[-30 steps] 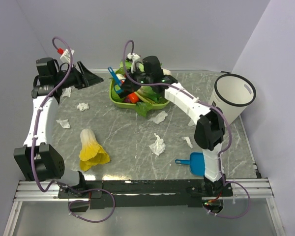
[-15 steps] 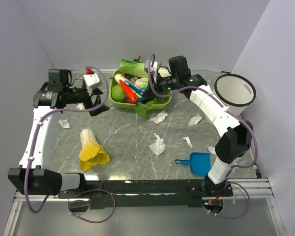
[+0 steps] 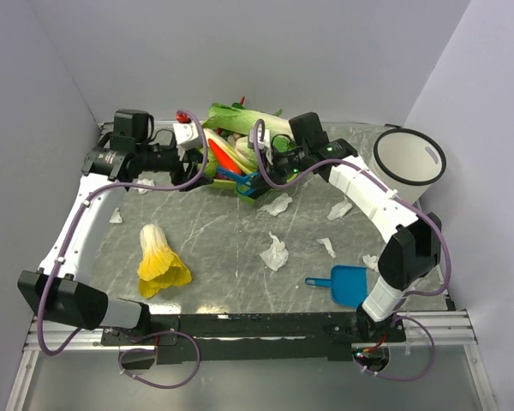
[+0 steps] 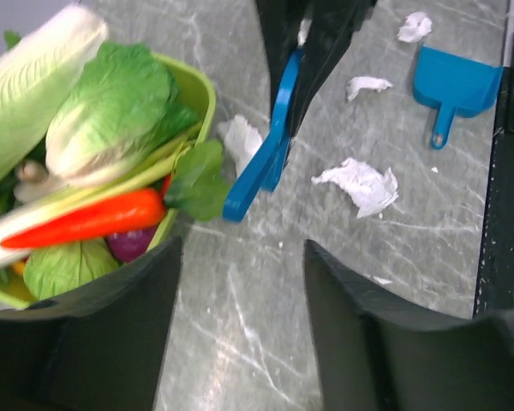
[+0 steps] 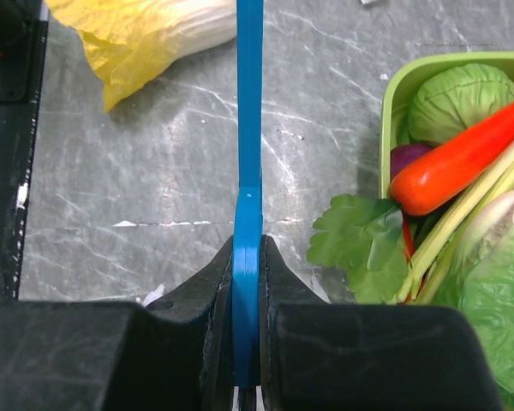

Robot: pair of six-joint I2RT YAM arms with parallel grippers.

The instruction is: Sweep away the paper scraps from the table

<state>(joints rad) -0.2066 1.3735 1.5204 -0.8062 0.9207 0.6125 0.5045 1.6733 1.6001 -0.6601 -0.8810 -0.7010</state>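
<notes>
Right pincer [image 5: 247, 257] is clamping a flat blue tool [image 5: 249, 103] edge-on between its 2 fingers. The tool is reaching out past the fingertips and hanging over the bench [image 3: 214, 231], just beside the green basket [image 3: 207, 163] of vegetables at the back.

Left pincer [image 4: 242, 257] is standing wide, with nothing between its fingers [image 4: 120, 317]. It is hovering next to the same basket, and its camera is looking across at the blue tool.

The paper scraps [image 3: 274, 253] are lying loose on the bench, at least 6 of them. 1 is sitting just in front of the basket [image 3: 277, 204], and 3 are lying toward the right side [image 3: 339, 209] [image 3: 326, 247] [image 3: 370, 261]. 2 are lying near the left edge [image 3: 116, 216] [image 3: 144, 182]. No scrap is touching either pincer.

A blue dustpan [image 3: 349, 284] is resting flat near the right arm's base. A yellow-and-white cabbage [image 3: 158, 257] is lying front left. A white bin [image 3: 409, 156] is standing at the far right.
</notes>
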